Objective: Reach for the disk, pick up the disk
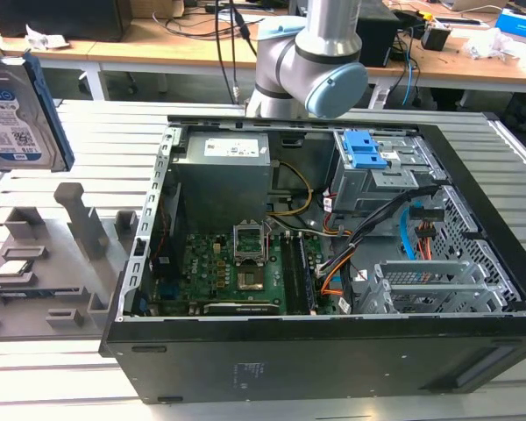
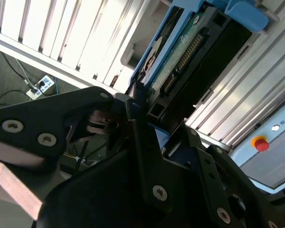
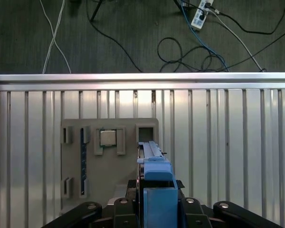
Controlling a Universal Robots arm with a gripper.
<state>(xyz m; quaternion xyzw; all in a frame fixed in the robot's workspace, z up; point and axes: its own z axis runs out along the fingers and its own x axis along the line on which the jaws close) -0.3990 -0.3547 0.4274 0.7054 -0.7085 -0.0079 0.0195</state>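
Note:
The disk (image 1: pixel 17 114) hangs upright in the air at the exterior view's far left, label facing the camera, with a blue rail along its edge. It is above the grey fixture plate (image 1: pixel 53 263). In the second wrist view the disk (image 2: pixel 190 52) shows its green circuit board and connector, with the black fingers (image 2: pixel 137 123) closed against its lower edge. In the first wrist view its blue rail (image 3: pixel 157 178) sits between the gripper (image 3: pixel 156 206) jaws, over the fixture plate (image 3: pixel 109 161). The gripper is shut on the disk.
An open computer case (image 1: pixel 473 289) takes up the middle of the slatted metal table, with a grey power-supply box (image 1: pixel 223 171) and a blue drive caddy (image 1: pixel 368 149) inside. A processor chip (image 3: pixel 109 137) lies in the fixture plate. The table edge (image 3: pixel 142 78) drops to a floor with cables.

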